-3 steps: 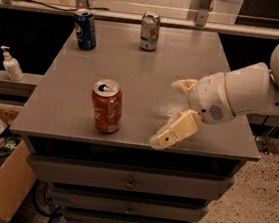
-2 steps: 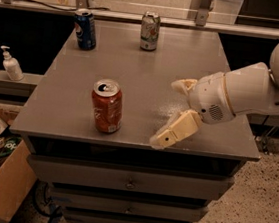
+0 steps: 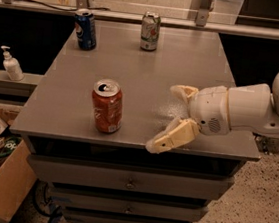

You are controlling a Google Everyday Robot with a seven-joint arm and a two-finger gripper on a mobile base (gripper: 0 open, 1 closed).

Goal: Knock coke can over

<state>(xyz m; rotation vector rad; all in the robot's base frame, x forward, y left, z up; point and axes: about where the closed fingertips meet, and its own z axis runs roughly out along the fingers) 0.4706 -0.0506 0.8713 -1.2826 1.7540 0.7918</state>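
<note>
**Coke can and gripper before contact.** The coke can (image 3: 107, 106) stands upright near the front-left edge of the grey table (image 3: 186, 58), silver top showing, with bare surface all around it. To its right, at about the same depth, you see the gripper (image 3: 172, 114) held low over the tabletop. Its two cream fingers (image 3: 173, 136) are spread wide with nothing between them. A clear gap of tabletop separates it from the can. The white arm (image 3: 250, 108) reaches in from the right side.

**Step in hand, as judged:** the approach before the push. To do it well, bring the gripper leftward and meet the can high on its wall, near the rim, not at its base. A low contact would likely slide the can upright along the smooth top instead of tipping it. The can sits close to the front edge, so direct the push to the left or toward the back. A push forward could send it rolling off above the drawers (image 3: 129, 178).

**Background.** At the back of the table the blue can (image 3: 85, 29) and the silver-and-green can (image 3: 149, 31) stand upright, well apart from the path. Leave them alone.
</note>
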